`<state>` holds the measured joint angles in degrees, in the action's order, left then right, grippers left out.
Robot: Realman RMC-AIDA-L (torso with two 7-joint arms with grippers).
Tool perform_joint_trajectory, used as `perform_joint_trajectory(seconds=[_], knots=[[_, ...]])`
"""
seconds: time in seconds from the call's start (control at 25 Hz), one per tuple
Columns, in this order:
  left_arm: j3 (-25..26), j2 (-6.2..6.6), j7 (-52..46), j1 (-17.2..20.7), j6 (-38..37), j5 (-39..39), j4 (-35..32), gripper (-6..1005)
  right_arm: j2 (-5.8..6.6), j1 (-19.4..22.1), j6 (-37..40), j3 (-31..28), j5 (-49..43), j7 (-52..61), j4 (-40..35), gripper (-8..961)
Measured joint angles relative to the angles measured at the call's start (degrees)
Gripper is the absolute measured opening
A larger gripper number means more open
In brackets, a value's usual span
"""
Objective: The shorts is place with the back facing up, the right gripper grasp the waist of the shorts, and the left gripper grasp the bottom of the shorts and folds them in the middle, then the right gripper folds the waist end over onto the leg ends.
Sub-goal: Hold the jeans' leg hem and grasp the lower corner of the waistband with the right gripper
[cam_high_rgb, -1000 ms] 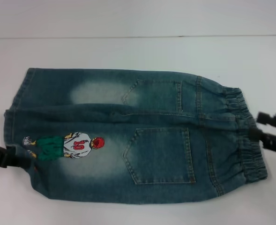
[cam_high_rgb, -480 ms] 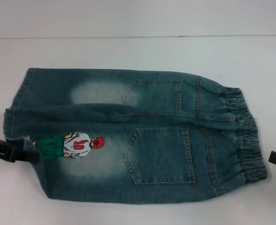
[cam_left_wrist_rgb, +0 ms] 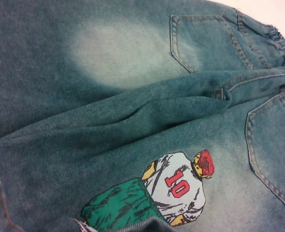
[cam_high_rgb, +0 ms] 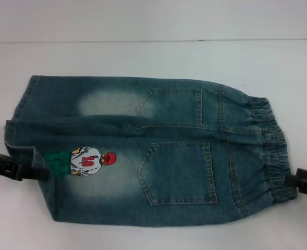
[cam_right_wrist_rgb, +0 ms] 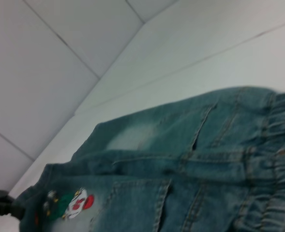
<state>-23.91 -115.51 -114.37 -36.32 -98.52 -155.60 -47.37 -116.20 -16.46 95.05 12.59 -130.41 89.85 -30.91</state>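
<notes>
The shorts [cam_high_rgb: 148,151] are spread flat on the table [cam_high_rgb: 143,57], back side up. The hem is pinched by the left end effector [cam_high_rgb: 38,169]. The waist is met by the right end effector [cam_high_rgb: 294,182], though its grip cannot be told. The grabbing step is judged underway; next, the near edge must be lifted and folded over.

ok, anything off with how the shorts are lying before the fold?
One thing: the shorts aren't flat. A raised crease runs lengthwise along the centre seam between the two legs. The near leg hem bunches where the left gripper meets it. The right gripper is at the waistband.
</notes>
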Motion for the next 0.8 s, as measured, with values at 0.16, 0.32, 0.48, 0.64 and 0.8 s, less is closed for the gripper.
perform_joint_trajectory(seconds=[0.16, 0.32, 0.48, 0.64, 0.8], knots=[[0.09, 0.06, -0.10, 0.09, 0.08, 0.03, 0.00, 63, 0.34, -0.84, -0.55, 0.06, -1.17, 0.55, 1.42, 824], [0.14, 0.18, -0.11, 0.11, 0.38, 0.03, 0.00, 62, 0.05, -0.74, -0.89, 0.16, -1.19, 1.09, 1.43, 824], [0.04, 0.25, -0.13, 0.02, 0.70, 0.06, 0.07, 62, 0.02, 0.07, -0.90, 0.10, -1.22, 1.51, 1.47, 824], [0.05, 0.33, -0.13, -0.20, 0.85, 0.10, 0.16, 64, 0.07, 1.17, -0.88, -0.54, -0.81, 1.12, 1.29, 824], [0.02, 0.71, -0.11, -0.65, 1.34, 0.12, 1.40, 63, 0.08, 1.90, -0.66, -1.24, -0.21, 1.01, 0.84, 824]])
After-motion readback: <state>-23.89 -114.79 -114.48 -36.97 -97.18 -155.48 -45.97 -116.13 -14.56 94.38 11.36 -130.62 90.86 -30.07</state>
